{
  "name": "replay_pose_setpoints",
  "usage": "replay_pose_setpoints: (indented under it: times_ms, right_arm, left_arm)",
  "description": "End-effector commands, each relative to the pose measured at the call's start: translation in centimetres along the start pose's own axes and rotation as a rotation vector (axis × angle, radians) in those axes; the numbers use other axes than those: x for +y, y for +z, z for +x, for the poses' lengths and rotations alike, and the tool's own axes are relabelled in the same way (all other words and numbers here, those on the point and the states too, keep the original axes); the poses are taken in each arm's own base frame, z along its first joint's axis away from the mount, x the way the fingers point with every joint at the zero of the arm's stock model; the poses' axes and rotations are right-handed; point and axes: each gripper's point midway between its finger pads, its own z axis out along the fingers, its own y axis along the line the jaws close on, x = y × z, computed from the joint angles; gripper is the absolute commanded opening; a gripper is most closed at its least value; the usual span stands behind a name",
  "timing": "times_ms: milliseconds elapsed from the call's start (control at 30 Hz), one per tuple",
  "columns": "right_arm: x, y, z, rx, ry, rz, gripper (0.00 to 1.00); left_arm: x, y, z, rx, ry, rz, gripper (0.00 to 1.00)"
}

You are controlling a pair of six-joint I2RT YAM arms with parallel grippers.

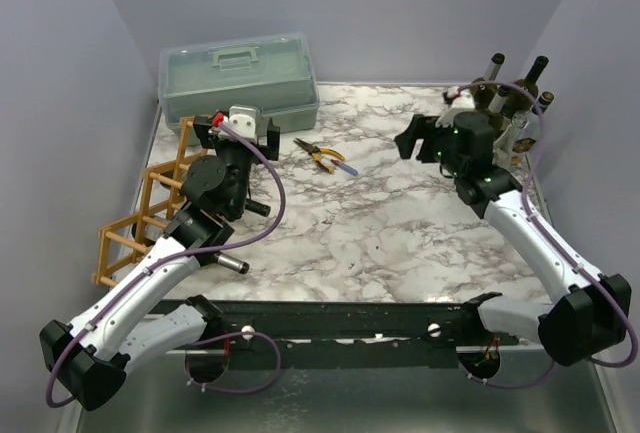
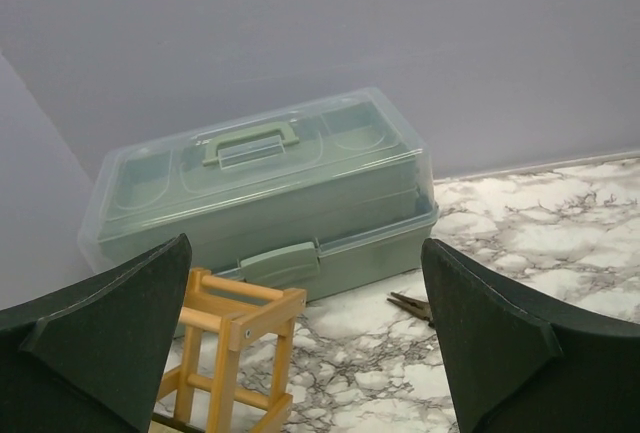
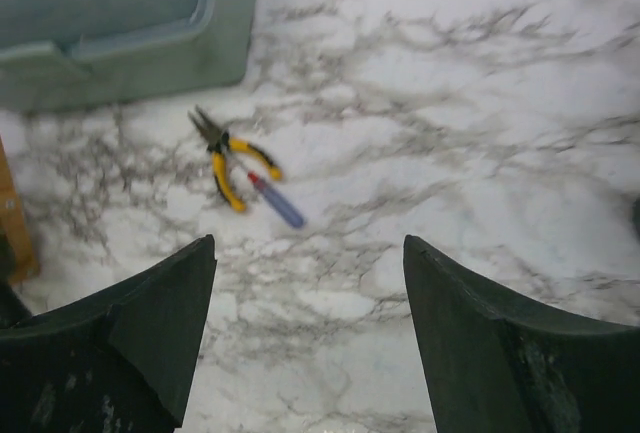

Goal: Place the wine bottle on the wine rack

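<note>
Top external: several wine bottles [image 1: 537, 71], one wine rack [image 1: 148, 193].

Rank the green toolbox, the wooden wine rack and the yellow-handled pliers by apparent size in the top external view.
Largest: green toolbox.
Second: wine rack, not far behind. The left arm hides part of it, so the gap between these two is unsure.
Smallest by far: pliers.

On the tabletop [image 1: 400, 243], the wine rack [image 1: 147, 191] sits at nine o'clock, the toolbox [image 1: 238, 81] behind it at eleven, pliers [image 1: 322, 156] near the toolbox's right end, wine bottles [image 1: 536, 71] clustered at two o'clock.
</note>
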Motion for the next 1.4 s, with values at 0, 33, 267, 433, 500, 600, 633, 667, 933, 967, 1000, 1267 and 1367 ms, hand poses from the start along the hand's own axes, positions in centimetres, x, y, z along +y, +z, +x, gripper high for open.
replay_pose_setpoints:
  times_ms: [0, 33, 267, 433, 500, 600, 633, 667, 933, 967, 1000, 1267, 1367]
  right_arm:
    - [-5.2, -2.2, -5.7, -0.146, 0.078, 0.211, 0.79]
    - [-6.1, -2.6, -6.6, -0.165, 0.091, 0.246, 0.79]
    - [-10.8, -7.0, -12.1, -0.307, 0.122, 0.549, 0.82]
    - [-12.8, -9.6, -14.1, -0.392, 0.128, 0.678, 0.86]
    - [-12.6, -9.9, -14.6, -0.405, 0.129, 0.665, 0.87]
    - [-12.8, -10.3, -15.4, -0.421, 0.123, 0.684, 0.93]
    - [-12.9, -10.1, -15.7, -0.424, 0.115, 0.681, 0.97]
    - [-12.6, -9.8, -16.3, -0.422, 0.106, 0.664, 0.98]
    - [-13.6, -6.5, -19.1, -0.334, 0.056, 0.702, 1.00]
    - [-14.2, -6.3, -19.3, -0.324, 0.057, 0.717, 1.00]
    - [-14.7, -5.8, -19.2, -0.303, 0.060, 0.726, 1.00]
    - [-19.3, -3.9, -17.5, -0.190, 0.105, 0.762, 0.93]
    - [-20.3, -2.9, -16.7, -0.139, 0.102, 0.773, 0.87]
  left_arm:
    - [-0.9, 0.2, 0.4, 0.010, -0.025, 0.037, 0.99]
    - [-1.0, 0.2, 0.4, 0.014, -0.025, 0.045, 0.99]
    - [-1.8, 0.3, 0.8, 0.022, -0.004, 0.083, 0.99]
    - [-1.9, 0.2, 0.8, 0.018, 0.003, 0.092, 0.99]
    - [-2.0, 0.3, 0.9, 0.021, 0.007, 0.094, 0.99]
    - [-2.1, 0.4, 1.0, 0.024, 0.008, 0.095, 0.99]
    - [-2.1, 0.4, 0.9, 0.022, 0.007, 0.098, 0.99]
    - [-2.2, 0.4, 1.0, 0.022, 0.007, 0.103, 0.99]
    - [-2.2, 0.1, 0.7, 0.014, 0.010, 0.107, 0.99]
    - [-2.2, 0.1, 0.7, 0.014, 0.011, 0.107, 0.99]
    - [-2.3, 0.1, 0.7, 0.013, 0.011, 0.109, 0.99]
    - [-2.7, 0.1, 1.1, 0.021, 0.025, 0.122, 0.99]
    - [-3.1, 0.2, 1.5, 0.031, 0.035, 0.126, 0.99]
